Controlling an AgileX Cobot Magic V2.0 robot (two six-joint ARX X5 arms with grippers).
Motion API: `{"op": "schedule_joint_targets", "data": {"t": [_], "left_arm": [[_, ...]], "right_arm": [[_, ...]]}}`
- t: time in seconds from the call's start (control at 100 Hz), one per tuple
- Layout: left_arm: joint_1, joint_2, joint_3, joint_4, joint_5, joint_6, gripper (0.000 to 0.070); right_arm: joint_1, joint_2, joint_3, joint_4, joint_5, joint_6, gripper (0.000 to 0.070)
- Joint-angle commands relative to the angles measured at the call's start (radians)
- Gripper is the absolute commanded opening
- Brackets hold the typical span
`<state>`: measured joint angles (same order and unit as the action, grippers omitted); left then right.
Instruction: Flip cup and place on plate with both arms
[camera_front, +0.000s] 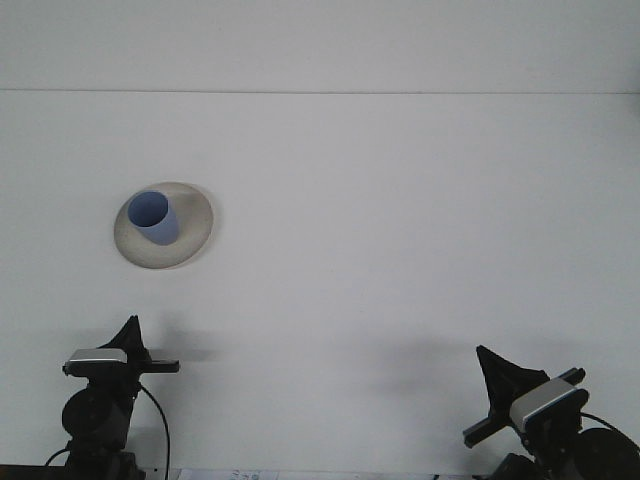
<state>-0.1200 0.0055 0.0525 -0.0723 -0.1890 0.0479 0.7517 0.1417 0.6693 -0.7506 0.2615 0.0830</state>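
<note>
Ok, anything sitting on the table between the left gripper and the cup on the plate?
Nothing. In the front view, only bare white table and faint shadow separate the left gripper from the plate holding the blue cup.
</note>
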Motion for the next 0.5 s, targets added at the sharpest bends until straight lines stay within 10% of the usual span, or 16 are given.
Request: {"op": "schedule_joint_targets", "data": {"t": [0.0, 0.49], "left_arm": [[0.000, -0.003, -0.013, 0.030, -0.006, 0.016, 0.0015], [0.002, -0.003, -0.039, 0.100, -0.003, 0.015, 0.0015]], "right_arm": [[0.008, 0.003, 0.006, 0.010, 0.001, 0.002, 0.0007], [0.008, 0.003, 0.006, 0.010, 0.000, 0.002, 0.0007]]}}
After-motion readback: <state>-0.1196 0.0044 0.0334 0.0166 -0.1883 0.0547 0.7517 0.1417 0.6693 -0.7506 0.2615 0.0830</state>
